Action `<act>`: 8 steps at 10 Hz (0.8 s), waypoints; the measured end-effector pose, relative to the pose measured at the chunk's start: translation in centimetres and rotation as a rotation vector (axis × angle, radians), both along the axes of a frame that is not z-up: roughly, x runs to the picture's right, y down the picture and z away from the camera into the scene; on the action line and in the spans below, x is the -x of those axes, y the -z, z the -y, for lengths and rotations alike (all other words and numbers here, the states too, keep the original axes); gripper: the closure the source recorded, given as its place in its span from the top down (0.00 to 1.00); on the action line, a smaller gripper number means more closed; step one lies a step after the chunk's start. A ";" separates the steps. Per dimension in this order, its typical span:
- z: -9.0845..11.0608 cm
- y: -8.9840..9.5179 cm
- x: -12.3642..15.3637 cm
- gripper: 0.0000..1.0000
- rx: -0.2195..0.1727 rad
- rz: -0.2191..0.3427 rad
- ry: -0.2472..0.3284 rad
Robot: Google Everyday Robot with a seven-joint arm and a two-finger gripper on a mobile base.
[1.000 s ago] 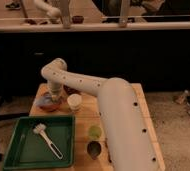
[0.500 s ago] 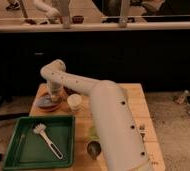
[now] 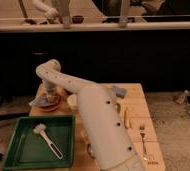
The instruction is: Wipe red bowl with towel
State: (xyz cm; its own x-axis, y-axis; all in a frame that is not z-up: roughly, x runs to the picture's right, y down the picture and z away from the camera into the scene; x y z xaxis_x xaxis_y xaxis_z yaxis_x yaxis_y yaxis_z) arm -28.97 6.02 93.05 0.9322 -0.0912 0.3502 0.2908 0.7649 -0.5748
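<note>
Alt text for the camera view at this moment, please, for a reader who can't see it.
A white robot arm reaches across a wooden table, its gripper down over the red bowl and pale towel at the far left corner. A green tray holding a white brush sits in front, with a folded blue cloth and a fork to the right.

Arm (image 3: pixel 95 117): white, small dark dots along it. Gripper (image 3: pixel 49 96), pale, over red bowl (image 3: pixel 50 104), orange-red. Towel (image 3: pixel 39 101): pale grey-blue. Tray (image 3: pixel 18 152): green. Brush (image 3: pixel 48 139): white. Folded cloth (image 3: pixel 119 91): blue. Table (image 3: pixel 138 117): light wood.
</note>
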 end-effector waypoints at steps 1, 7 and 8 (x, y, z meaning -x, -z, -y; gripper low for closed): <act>-0.3 0.4 0.4 0.00 0.007 0.007 0.012; -1.3 1.4 -5.5 0.00 0.061 -0.058 0.032; -1.4 0.5 -6.6 0.00 0.078 -0.088 0.029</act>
State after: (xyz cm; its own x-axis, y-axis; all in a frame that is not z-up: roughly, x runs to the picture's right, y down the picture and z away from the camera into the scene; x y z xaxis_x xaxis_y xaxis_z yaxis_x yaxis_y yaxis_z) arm -22.38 7.41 92.52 0.9571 -0.0940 0.2741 0.2577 0.7087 -0.6568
